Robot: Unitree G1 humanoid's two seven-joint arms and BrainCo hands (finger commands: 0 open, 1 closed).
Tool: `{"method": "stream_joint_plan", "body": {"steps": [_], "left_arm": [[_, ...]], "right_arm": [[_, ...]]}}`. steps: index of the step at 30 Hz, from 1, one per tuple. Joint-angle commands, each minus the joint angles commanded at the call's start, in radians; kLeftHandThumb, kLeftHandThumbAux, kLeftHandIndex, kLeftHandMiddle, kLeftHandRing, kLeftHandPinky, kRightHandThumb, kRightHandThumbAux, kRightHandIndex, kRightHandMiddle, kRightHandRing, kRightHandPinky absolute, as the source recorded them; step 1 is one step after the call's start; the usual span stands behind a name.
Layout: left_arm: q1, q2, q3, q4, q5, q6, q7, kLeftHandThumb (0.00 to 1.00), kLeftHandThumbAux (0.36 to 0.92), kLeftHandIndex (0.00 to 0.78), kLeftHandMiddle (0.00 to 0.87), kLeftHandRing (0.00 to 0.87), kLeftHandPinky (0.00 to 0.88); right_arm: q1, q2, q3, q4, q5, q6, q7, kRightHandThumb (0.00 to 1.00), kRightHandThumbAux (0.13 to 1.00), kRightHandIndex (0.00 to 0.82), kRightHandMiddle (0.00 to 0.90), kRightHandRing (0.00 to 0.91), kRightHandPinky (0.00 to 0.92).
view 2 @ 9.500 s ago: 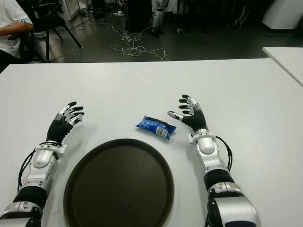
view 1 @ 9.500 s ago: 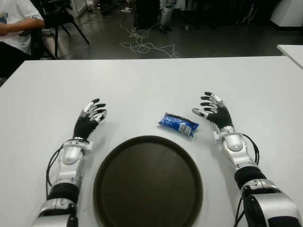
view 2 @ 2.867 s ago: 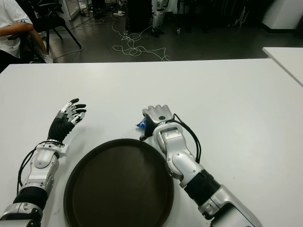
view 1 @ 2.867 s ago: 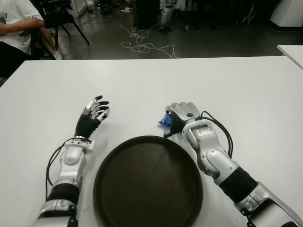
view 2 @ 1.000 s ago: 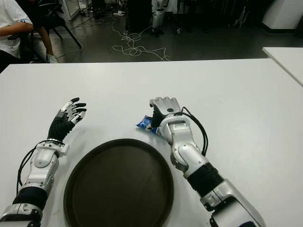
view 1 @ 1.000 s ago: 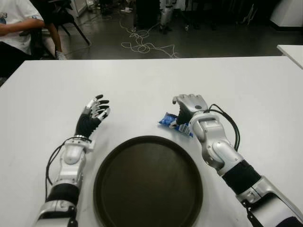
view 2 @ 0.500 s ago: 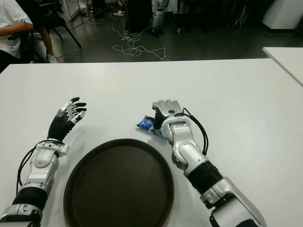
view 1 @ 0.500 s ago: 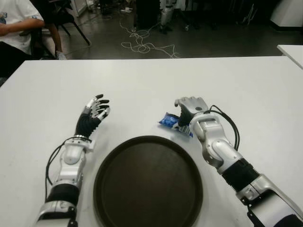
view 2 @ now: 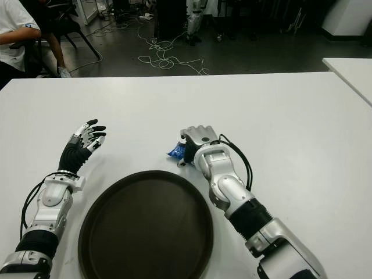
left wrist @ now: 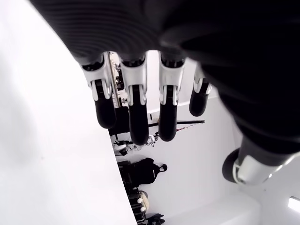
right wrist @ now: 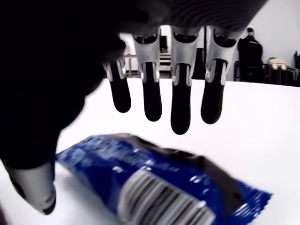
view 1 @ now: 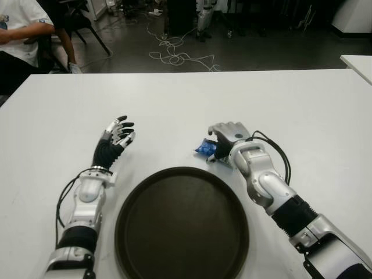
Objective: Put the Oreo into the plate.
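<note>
A blue Oreo packet (view 1: pixel 204 148) lies on the white table (view 1: pixel 174 104), just beyond the far rim of the round dark plate (view 1: pixel 181 229). My right hand (view 1: pixel 224 135) hovers palm-down over the packet and hides its right part. In the right wrist view the fingers (right wrist: pixel 180 101) stretch out above the packet (right wrist: pixel 154 178) without touching it, and the thumb (right wrist: pixel 35 187) stands beside one end. My left hand (view 1: pixel 116 136) shows to the left of the plate, its fingers (left wrist: pixel 136 117) spread and holding nothing.
A seated person (view 1: pixel 20 29) and chairs are beyond the table's far left corner. Cables (view 1: pixel 174 55) lie on the floor behind. A second white table (view 1: pixel 359 63) shows at the right edge.
My right hand has shifted a little to the left over the packet, covering more of it than half a second ago. The packet and my left hand have stayed put.
</note>
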Motion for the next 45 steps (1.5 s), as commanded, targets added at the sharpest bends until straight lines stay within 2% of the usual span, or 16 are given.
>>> {"method": "stream_joint_plan", "body": {"steps": [7,10,14,22,35,45], "left_arm": [[0.000,-0.001,0.000,0.004,0.000,-0.010,0.002,0.028,0.561,0.159,0.256,0.237,0.194],[0.000,-0.002,0.001,0.005,0.000,-0.014,0.003,0.025,0.561,0.163,0.256,0.238,0.204],[0.001,-0.004,-0.001,0.002,0.002,-0.009,0.006,0.028,0.587,0.161,0.261,0.251,0.222],[0.005,-0.006,-0.002,-0.005,-0.001,-0.013,-0.001,0.033,0.570,0.154,0.265,0.251,0.206],[0.010,-0.009,0.000,-0.018,-0.004,-0.003,0.004,0.033,0.597,0.156,0.260,0.248,0.211],[0.012,-0.005,0.002,-0.021,-0.012,0.007,-0.007,0.029,0.588,0.149,0.260,0.247,0.215]], "right_arm": [[-0.004,0.017,0.015,0.054,0.004,-0.016,-0.014,0.000,0.700,0.286,0.283,0.323,0.373],[-0.005,0.012,0.013,0.059,0.008,-0.025,-0.011,0.000,0.701,0.283,0.281,0.321,0.368],[-0.016,0.010,0.023,0.091,0.009,-0.048,-0.014,0.000,0.704,0.286,0.279,0.312,0.351],[-0.025,0.015,0.027,0.135,0.012,-0.064,-0.038,0.000,0.719,0.282,0.275,0.303,0.332],[-0.040,0.037,0.025,0.188,0.044,-0.045,-0.065,0.000,0.725,0.293,0.279,0.309,0.351],[-0.039,0.047,0.025,0.193,0.058,-0.034,-0.076,0.000,0.713,0.291,0.282,0.310,0.338]]}}
